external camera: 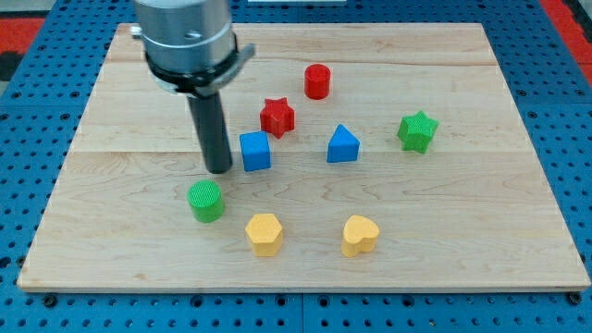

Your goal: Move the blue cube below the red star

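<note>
Nearly done: blue cube [255, 151] already just at seven o'clock of red star [277, 117], bare gripperless tip [219, 170] holding nothing at cube's nine o'clock, slight rightward nudge left.

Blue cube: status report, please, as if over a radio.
My tip just left of blue cube, close beside it. Cube sits below-left of red star. Nothing in the way.

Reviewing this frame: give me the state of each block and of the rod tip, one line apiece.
my tip: on the board, just left of the blue cube
blue cube: upright, just below-left of the red star
red star: flat, untouched
red cylinder: upright
blue triangular block: apart
green star: apart
green cylinder: upright
yellow hexagonal block: apart
yellow heart: apart
</note>
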